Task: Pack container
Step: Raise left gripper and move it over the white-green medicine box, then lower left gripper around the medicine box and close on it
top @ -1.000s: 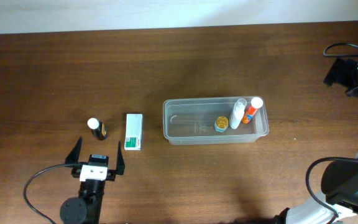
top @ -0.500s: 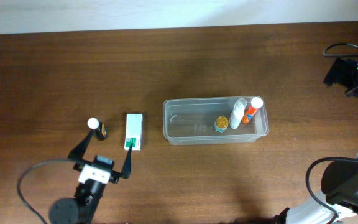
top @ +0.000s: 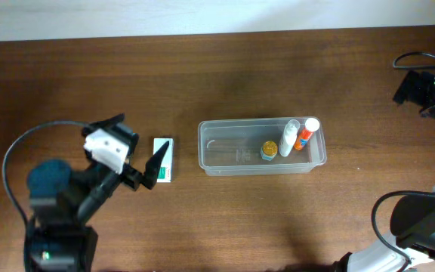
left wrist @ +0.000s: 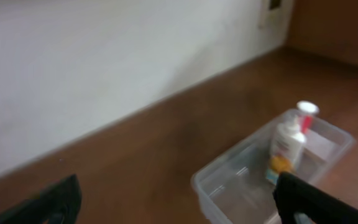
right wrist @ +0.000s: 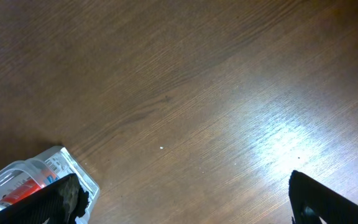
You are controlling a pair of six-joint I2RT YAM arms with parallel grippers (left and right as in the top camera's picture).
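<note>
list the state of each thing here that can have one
container, no lid, three items at one end
white bottle, in container
orange bottle, white cap on, in container
box, lying flat, outside container
left gripper, open
right gripper, open

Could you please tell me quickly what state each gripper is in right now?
Left gripper: open, fingers spread wide, holding nothing.
Right gripper: open, fingers spread wide, holding nothing.
</note>
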